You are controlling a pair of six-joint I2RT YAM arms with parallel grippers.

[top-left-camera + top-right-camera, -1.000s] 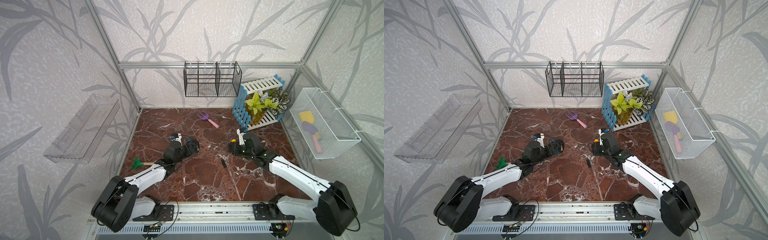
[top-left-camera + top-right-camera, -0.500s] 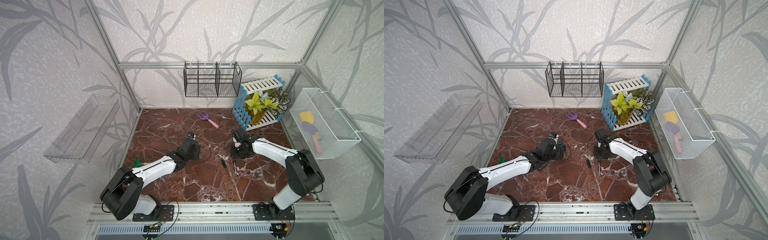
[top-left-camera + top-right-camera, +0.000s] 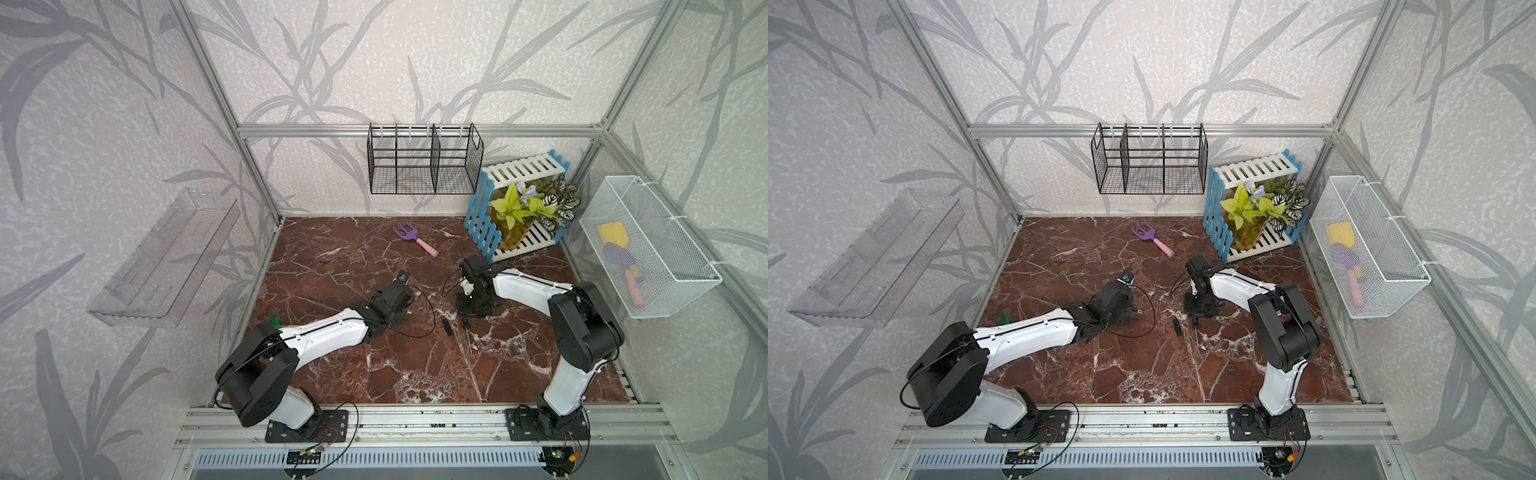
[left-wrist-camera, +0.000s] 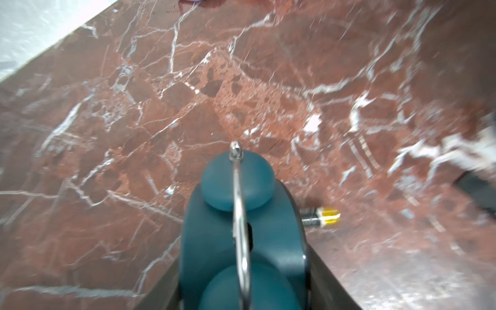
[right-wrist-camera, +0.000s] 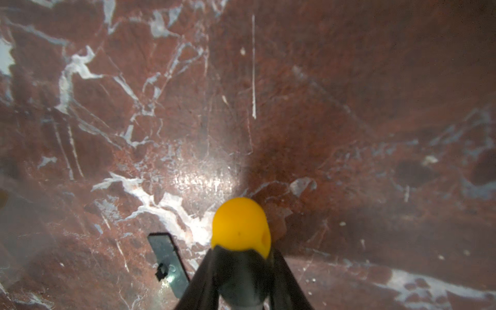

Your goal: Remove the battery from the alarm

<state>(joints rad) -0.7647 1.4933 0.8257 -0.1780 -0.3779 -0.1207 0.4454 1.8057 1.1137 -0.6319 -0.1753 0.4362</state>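
The left gripper [image 4: 243,294] was clenched on the alarm [image 4: 214,236]. In my left wrist view its dark fingers [image 4: 327,290] flanked the dark-teal body on both sides. Two teal bell domes and a chrome hoop faced the camera. I could not tell whether the alarm rested on the marble tabletop [image 4: 94,112] or hung just above it.

The battery [image 4: 322,215] was out of the alarm. It lay on the marble just beside the alarm, on the side facing the right arm. Its gold end pointed away from the alarm and its grey end ran up to the alarm's edge; I could not resolve contact. In both top views the battery [image 3: 409,311] [image 3: 1139,310] read as a gold speck, and the arm's wrist covered the alarm itself.

The right gripper [image 5: 241,281] was closed on the screwdriver [image 5: 240,225]. Its fingers [image 5: 201,284] pressed either side of the black handle, and the yellow butt cap stuck out past them. It stood apart from the alarm, beyond the battery.

A small black plate [image 5: 167,261], flat with a clip tab, lay on the marble between the alarm and the right gripper, nearer the gripper.
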